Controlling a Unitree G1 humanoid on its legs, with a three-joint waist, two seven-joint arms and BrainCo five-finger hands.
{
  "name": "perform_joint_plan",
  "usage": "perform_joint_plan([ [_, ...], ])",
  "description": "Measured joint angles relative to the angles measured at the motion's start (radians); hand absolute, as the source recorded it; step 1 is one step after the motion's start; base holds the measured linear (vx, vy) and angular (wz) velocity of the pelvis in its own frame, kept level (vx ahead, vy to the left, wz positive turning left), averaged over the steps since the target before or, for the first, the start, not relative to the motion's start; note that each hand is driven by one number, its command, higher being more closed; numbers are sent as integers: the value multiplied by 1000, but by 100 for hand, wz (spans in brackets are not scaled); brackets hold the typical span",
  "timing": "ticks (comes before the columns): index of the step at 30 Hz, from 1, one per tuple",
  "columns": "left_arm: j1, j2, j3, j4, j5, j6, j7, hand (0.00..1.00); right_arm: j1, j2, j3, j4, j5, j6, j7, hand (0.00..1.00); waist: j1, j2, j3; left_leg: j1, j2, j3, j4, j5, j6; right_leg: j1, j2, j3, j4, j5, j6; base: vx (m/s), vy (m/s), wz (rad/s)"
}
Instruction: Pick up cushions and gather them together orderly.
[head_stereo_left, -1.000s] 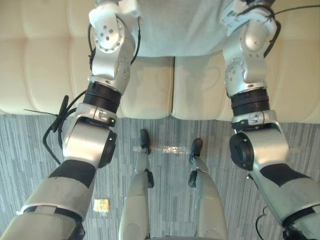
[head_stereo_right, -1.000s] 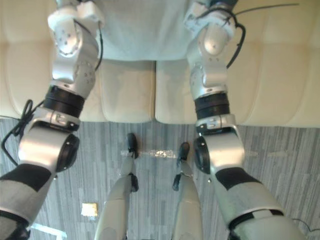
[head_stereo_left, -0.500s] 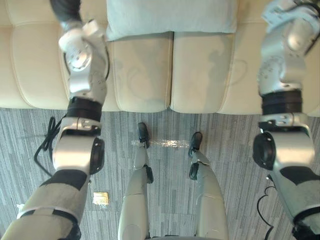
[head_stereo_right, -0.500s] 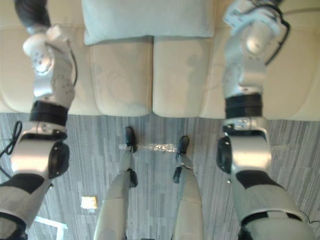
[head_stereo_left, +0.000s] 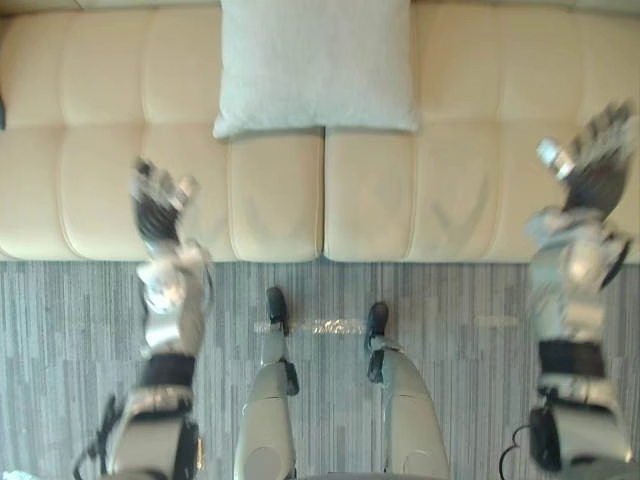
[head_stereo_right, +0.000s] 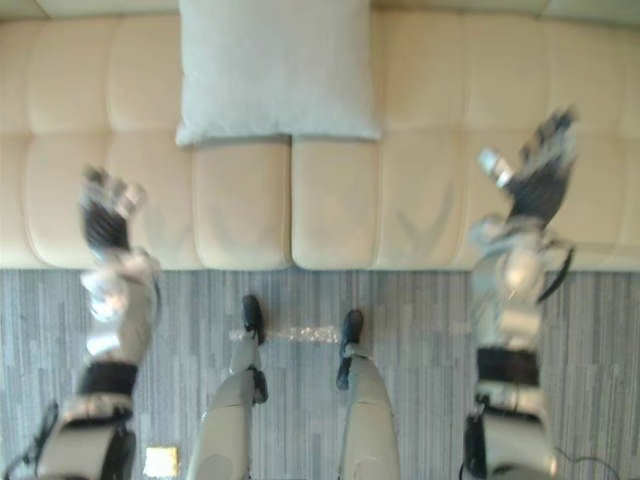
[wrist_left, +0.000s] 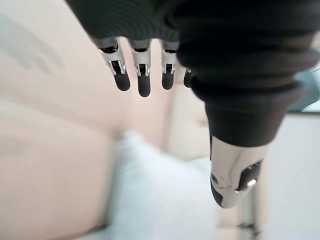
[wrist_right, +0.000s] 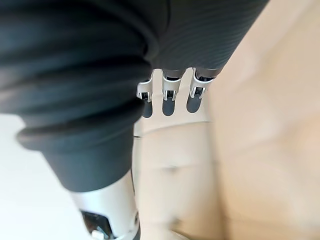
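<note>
A pale grey-green square cushion (head_stereo_left: 316, 66) lies on the cream sofa (head_stereo_left: 470, 190), at the middle of the seat against the backrest; it also shows blurred as the cushion (wrist_left: 155, 200) past my left hand's fingers. My left hand (head_stereo_left: 157, 205) is raised over the sofa's seat, well to the left of the cushion, fingers straight and holding nothing. My right hand (head_stereo_left: 597, 160) hangs over the seat far to the right, also open and empty. In the wrist views the left fingers (wrist_left: 143, 75) and right fingers (wrist_right: 169, 100) point out straight.
The sofa's tufted seat spans the whole width, its front edge (head_stereo_left: 320, 255) meeting grey striped carpet (head_stereo_left: 60, 330). A strip of clear tape (head_stereo_left: 318, 326) lies on the carpet.
Both arms have drawn back and apart, away from the cushion, and the hands have opened. The cushion now lies free on the seat. The camera has pulled back, showing more of the sofa.
</note>
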Motion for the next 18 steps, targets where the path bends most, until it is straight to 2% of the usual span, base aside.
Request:
perform_joint_plan([
  [2, 152, -51, -74, 3, 60, 32, -47, 0, 156, 102, 29, 4, -77, 22, 36, 0, 5, -17, -48, 60, -1, 2, 19, -34, -10, 68, -2, -1, 1, -26, 3, 134, -88, 4],
  [3, 194, -63, -92, 14, 87, 37, -65, 0, 204, 127, 42, 10, -99, 29, 48, 0, 8, -19, -66, 83, -1, 1, 28, -48, -11, 97, -2, -3, -3, -33, 3, 139, -62, 0],
  [4, 214, -70, -101, 28, 110, 39, -77, 0, 231, 143, 46, 18, -121, 30, 56, 0, 12, -19, -76, 101, 0, 1, 33, -57, -14, 118, -1, -4, -7, -37, 3, 127, -54, -1],
  [6, 278, -100, -115, 122, 186, 58, -112, 0, 304, 194, 52, 122, -200, 44, 80, 0, 13, -13, -136, 156, 2, 0, 48, -87, -19, 192, 1, -11, -33, -55, 5, 120, -46, 1],
  [8, 291, -122, -112, 232, 231, 68, -118, 0, 335, 209, 51, 249, -240, 58, 91, 0, 13, -1, -182, 193, 2, -2, 44, -98, -21, 241, 4, -17, -62, -58, 9, 140, -24, 5],
  [12, 293, -139, -54, 464, 315, 109, -125, 0, 334, 220, 49, 514, -308, 91, 105, 0, 10, 19, -215, 268, 1, -3, 23, -111, -22, 340, 16, -16, -152, -36, 24, 88, 1, -5],
  [18, 328, -115, 8, 615, 373, 141, -120, 0, 341, 221, -1, 711, -346, 118, 108, 0, -7, 15, -227, 375, -19, 4, -8, -126, -18, 478, 16, -3, -267, 13, 38, 84, 39, -4],
])
